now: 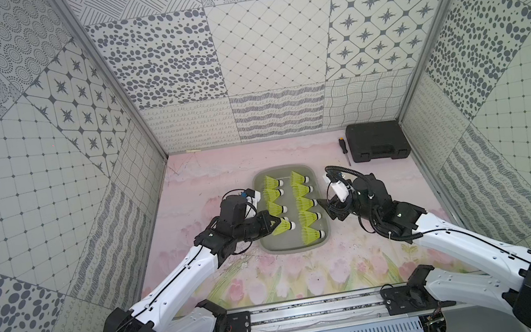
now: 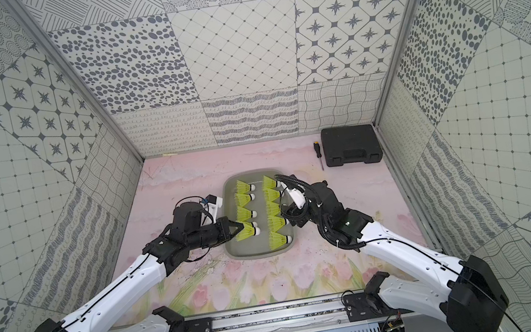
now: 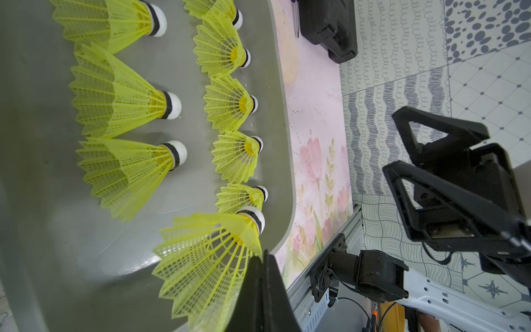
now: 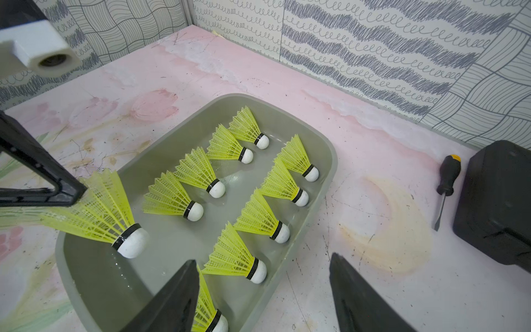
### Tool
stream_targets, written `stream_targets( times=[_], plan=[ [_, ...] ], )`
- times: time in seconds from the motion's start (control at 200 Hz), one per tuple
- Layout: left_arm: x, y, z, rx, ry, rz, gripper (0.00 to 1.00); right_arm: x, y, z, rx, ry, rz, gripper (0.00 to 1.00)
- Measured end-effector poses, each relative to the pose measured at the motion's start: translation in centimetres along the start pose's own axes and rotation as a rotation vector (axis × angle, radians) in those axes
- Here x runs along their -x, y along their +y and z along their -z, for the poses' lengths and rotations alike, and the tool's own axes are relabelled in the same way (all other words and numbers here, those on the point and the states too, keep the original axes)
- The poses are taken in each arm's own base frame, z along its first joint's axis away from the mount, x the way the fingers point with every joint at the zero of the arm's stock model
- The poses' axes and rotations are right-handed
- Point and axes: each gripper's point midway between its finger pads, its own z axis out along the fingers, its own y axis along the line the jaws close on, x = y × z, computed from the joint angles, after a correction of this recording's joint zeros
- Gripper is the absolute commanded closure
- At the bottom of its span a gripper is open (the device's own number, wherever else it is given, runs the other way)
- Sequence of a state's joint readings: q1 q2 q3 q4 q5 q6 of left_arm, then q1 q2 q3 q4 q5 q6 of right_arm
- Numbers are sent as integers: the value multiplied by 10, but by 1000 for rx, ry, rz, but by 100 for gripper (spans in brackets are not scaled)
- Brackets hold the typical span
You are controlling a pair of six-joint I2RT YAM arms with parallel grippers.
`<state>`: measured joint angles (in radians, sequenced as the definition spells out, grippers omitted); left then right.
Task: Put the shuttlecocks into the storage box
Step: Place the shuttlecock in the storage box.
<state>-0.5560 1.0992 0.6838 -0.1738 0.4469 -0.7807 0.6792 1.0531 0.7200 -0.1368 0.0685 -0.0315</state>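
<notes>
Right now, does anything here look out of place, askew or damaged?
Nothing alarming. Nine shuttlecocks lie in two neat rows in the storage box; the tenth shuttlecock hangs tilted over it, skirt pinched in the shut left hand. A screwdriver lies loose beside the black case.

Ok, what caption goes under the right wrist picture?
Left fingers pinch one shuttlecock at the grey box, nine others lying inside.

pink floral table [image 1: 309, 268] w/ grey storage box [image 1: 291, 247] at centre. black case [image 1: 378, 145] sits far right. screwdriver [image 1: 344, 151] just left of it, apart from box.
</notes>
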Motion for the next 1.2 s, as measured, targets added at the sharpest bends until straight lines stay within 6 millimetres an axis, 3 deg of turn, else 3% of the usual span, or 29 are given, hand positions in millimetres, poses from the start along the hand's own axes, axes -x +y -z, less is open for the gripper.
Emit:
stream_targets(
  times=[0.325, 1.196],
  plan=[
    [-10, 18, -8, 26, 8, 108, 100, 2, -3, 0, -20, -7, -3, 24],
    [-28, 43, -25, 67, 48, 202, 100, -7, -3, -10, -19, 23, -15, 24]
  ],
)
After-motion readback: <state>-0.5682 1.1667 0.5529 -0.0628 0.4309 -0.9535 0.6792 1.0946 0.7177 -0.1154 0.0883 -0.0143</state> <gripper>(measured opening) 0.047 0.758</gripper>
